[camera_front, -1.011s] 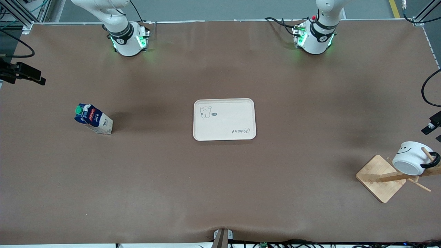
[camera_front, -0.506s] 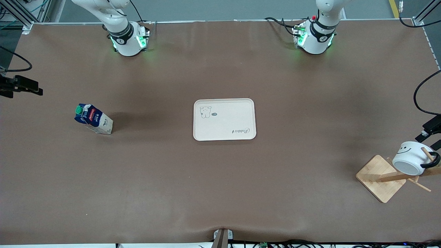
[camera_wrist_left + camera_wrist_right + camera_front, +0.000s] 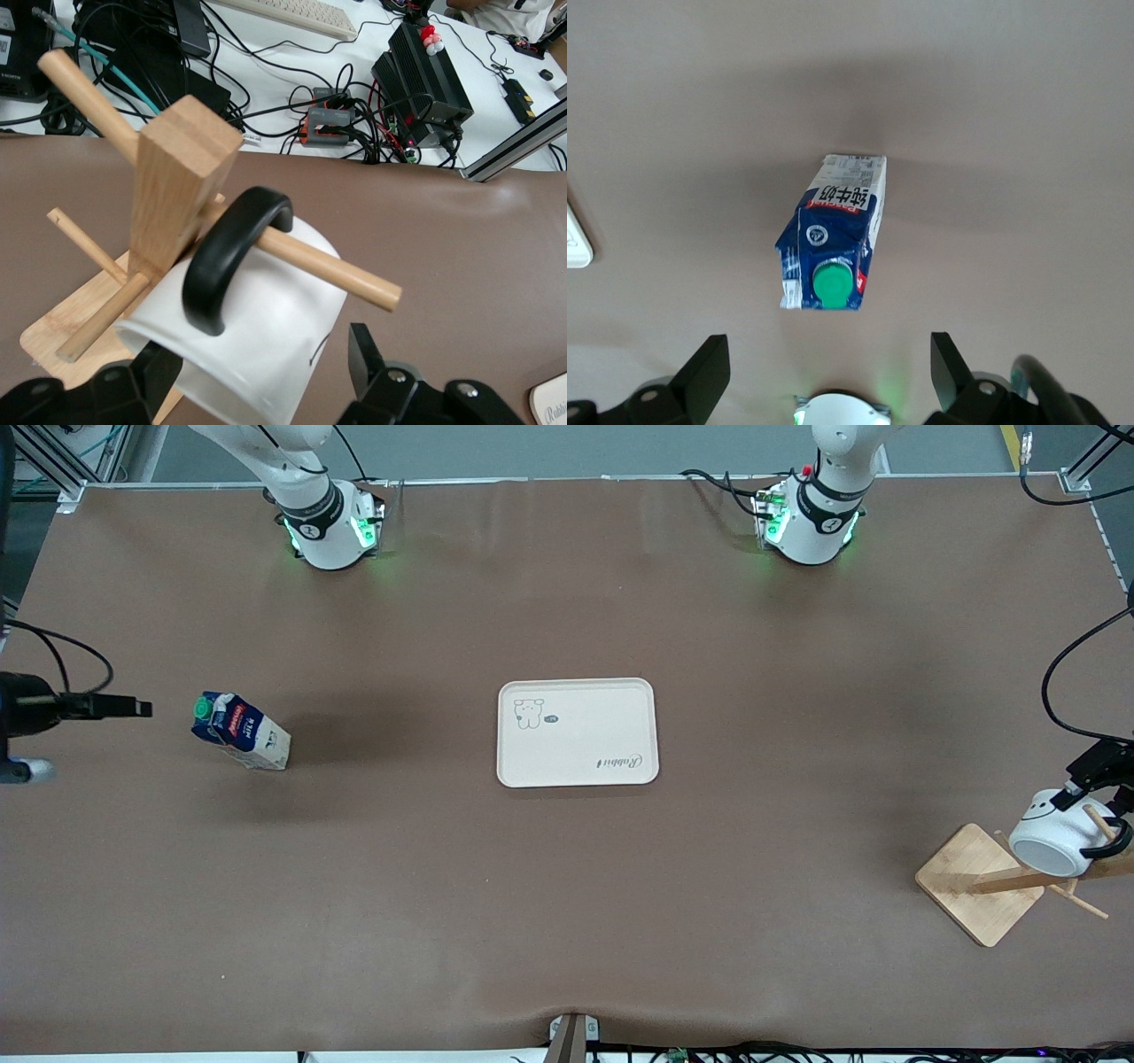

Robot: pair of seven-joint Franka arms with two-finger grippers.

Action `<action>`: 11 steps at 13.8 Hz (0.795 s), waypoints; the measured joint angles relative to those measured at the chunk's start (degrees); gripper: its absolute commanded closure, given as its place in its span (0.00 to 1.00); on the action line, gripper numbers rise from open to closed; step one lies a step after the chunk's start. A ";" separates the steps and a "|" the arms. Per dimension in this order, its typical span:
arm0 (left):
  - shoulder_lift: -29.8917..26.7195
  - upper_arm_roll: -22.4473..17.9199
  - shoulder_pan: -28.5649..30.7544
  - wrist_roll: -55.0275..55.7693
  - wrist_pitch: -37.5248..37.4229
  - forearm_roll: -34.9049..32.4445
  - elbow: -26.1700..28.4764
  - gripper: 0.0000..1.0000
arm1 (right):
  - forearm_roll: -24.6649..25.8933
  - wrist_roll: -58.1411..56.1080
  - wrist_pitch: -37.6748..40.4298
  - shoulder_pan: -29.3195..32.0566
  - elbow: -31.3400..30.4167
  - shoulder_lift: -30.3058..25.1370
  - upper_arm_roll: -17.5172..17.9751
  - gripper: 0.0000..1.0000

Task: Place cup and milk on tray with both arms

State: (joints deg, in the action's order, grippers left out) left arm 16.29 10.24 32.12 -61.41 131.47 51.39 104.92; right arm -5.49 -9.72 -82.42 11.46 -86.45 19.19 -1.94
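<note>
Reaching with both end effectors spread wide: left end effector [image 3: 257, 390] straddles the cup [image 3: 257, 336] on its rack peg [image 3: 328, 266]; right end effector [image 3: 824, 372] nears the milk [image 3: 833, 235]. Snagging the handle could tip the rack.

A glossy white ceramic-looking cup [image 3: 257, 336] with a smooth black handle hangs on a pale, matt wooden rack [image 3: 173, 190]. The printed paper milk [image 3: 831, 232] carries a shiny green plastic cap. The cream tray [image 3: 578, 732] looks smooth and matt on a brown matt table cover [image 3: 567, 886].
</note>
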 measured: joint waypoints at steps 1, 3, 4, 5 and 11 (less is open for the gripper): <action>0.00 0.02 -0.34 0.00 0.26 0.00 -0.22 0.38 | -0.05 2.09 0.06 -0.43 -0.21 1.13 0.26 0.00; 0.00 0.02 -0.66 0.00 0.43 0.00 -0.59 0.45 | 0.02 4.23 0.18 -2.34 -0.70 2.22 0.57 0.00; 0.00 0.02 -0.65 0.00 0.45 0.00 -0.66 0.52 | 0.31 4.90 0.15 -3.25 -1.20 2.25 0.62 0.00; 0.01 0.02 -0.67 -0.02 0.45 0.00 -0.68 0.61 | 1.19 5.15 -0.39 -3.78 -2.08 2.22 0.62 0.00; -0.17 0.14 -1.07 0.10 -0.36 0.10 -0.70 1.00 | 4.75 5.14 -5.22 -4.25 -8.42 2.22 0.61 0.00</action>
State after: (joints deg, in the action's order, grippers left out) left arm 16.12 10.38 31.05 -61.31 131.11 51.49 104.22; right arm -0.74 -4.58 -87.63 7.21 -94.88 21.41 -1.32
